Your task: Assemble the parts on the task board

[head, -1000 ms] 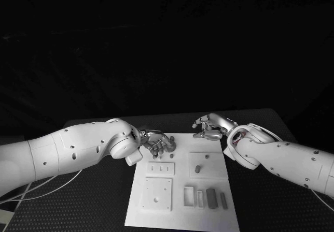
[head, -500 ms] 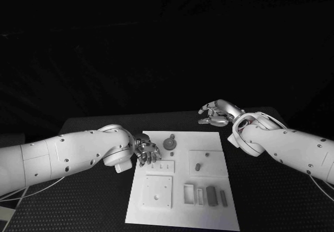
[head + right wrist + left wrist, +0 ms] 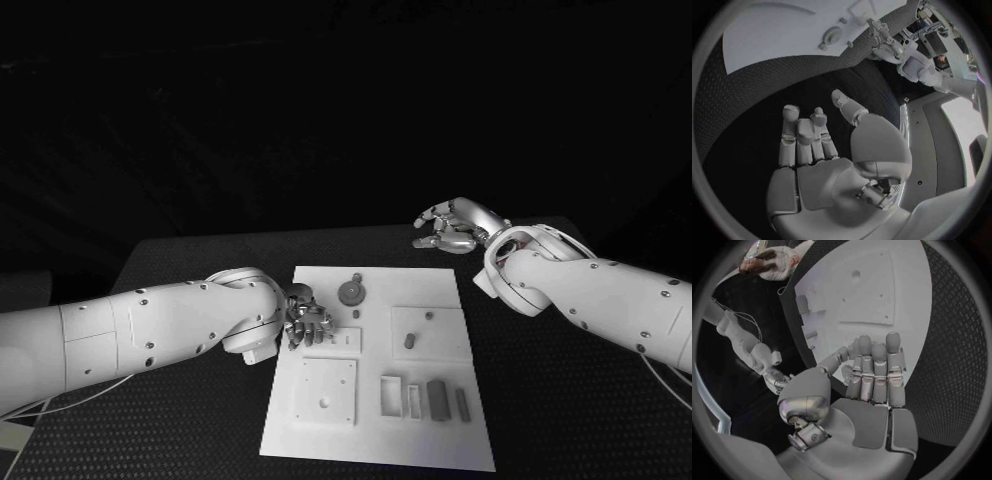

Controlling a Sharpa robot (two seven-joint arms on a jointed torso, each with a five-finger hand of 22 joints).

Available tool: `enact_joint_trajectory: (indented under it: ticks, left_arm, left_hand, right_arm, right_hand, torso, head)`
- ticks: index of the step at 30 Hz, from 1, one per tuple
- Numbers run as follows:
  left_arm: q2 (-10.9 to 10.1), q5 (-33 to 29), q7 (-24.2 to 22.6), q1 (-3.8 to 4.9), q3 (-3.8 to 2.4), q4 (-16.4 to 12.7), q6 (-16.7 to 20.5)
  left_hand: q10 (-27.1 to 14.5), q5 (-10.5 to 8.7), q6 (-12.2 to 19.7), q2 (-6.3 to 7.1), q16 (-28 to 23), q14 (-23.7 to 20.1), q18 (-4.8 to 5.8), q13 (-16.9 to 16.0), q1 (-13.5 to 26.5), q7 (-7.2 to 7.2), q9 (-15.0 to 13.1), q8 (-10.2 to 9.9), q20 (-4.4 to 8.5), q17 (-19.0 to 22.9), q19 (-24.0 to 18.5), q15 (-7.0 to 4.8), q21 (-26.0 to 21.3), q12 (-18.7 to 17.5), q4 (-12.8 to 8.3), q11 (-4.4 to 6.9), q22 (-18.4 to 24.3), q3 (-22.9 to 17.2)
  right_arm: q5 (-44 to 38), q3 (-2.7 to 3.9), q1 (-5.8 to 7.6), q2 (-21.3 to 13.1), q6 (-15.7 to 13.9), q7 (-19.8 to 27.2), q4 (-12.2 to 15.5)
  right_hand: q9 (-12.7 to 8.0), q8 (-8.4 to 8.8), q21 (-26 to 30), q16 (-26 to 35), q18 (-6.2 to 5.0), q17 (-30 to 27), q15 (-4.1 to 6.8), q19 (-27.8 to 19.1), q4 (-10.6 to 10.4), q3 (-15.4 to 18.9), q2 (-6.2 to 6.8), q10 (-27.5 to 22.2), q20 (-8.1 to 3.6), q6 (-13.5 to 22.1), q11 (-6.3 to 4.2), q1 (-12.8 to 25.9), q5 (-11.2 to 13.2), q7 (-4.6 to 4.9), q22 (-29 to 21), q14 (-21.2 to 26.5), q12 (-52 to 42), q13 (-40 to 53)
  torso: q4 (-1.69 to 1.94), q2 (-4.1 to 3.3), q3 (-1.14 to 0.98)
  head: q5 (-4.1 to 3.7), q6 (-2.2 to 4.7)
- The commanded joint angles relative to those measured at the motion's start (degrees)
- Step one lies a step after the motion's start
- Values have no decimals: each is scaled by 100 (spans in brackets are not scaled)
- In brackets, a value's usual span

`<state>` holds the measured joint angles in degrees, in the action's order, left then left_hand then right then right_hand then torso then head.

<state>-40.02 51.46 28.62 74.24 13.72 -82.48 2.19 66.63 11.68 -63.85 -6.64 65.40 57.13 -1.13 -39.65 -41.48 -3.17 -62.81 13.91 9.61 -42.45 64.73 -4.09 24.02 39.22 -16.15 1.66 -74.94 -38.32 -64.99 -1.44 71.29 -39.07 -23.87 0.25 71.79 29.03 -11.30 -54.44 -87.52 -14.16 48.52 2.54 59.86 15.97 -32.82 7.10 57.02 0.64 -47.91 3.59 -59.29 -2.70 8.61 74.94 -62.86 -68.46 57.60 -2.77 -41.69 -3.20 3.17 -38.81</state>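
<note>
Lying flat in the lower middle of the head frame, the white task board (image 3: pixel 378 365) carried several raised white blocks: a square plate (image 3: pixel 327 392) at its lower left, a smaller block (image 3: pixel 339 341) with slots above that, and another square block (image 3: pixel 428 334) at centre right holding a small grey peg (image 3: pixel 410 341). A round grey disc part (image 3: pixel 351 293) sat near the board's upper edge. Along the lower right stood a row of narrow pieces, pale frames (image 3: pixel 392 399) beside darker grey bars (image 3: pixel 438 402).

At the board's left edge the left robot hand (image 3: pixel 306 321) hung with its fingers loosely curled and slightly apart, holding a small part between thumb and fingers; its wrist camera showed the fingers (image 3: pixel 877 371) side by side above the board. In the upper right, just past the board's far corner, the right robot hand (image 3: pixel 453 227) hovered over the dark surface, fingers partly bent and spread, empty; its wrist camera showed the open palm (image 3: pixel 823 170) above the mat.

Beneath it all the black worktop (image 3: pixel 188 260) had a fine textured mat, and the room behind was dark.
</note>
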Motion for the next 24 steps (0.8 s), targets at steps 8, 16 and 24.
enact_joint_trajectory:
  ticks: [8, 16, 24]
  left_arm:
    - [108, 305, -9, -79, -3, 21, 358]
    - [115, 321, 38, -80, -3, 1, 203]
    - [147, 384, 125, -81, -3, 41, 25]
  left_hand:
    - [59, 10, -46, -177, 14, 43, -106, 13, -269, 11, -9, 2, 25, 15, 35, -23, 46, 12, -48, 4, -136, -91]
    - [69, 8, -54, -174, 15, 52, -106, 16, -269, 14, -9, 0, 28, 22, 40, -27, 52, 9, -47, 7, -134, -96]
    - [73, 7, -56, -175, 14, 57, -106, 19, -268, 14, -8, -4, 29, 28, 42, -29, 54, 6, -46, 8, -133, -99]
  right_arm:
    - [18, 6, 2, 18, 59, 64, 23]
    - [18, 6, 2, 18, 102, 50, 29]
    - [18, 6, 2, 18, 113, 47, 56]
  right_hand:
    - [-8, -14, 8, -8, -84, -11, 10, -1, 16, -10, -43, -25, -3, 93, -6, -23, -14, 141, 46, 44, -10, -11]
    - [-9, -15, 7, -9, -84, -11, 10, -1, 15, -6, -46, -25, -2, 93, -6, -19, -13, 141, 47, 43, -12, -14]
    - [-10, -16, 7, -11, -84, -12, 10, 0, 14, -2, -47, -24, -1, 93, -6, -12, -14, 141, 48, 43, -14, -17]
  torso:
    - [-8, -2, -1]
    - [0, 2, 0]
    - [-1, -1, 1]
  head:
    - [-41, -38]
    - [-57, -53]
    - [-55, -58]
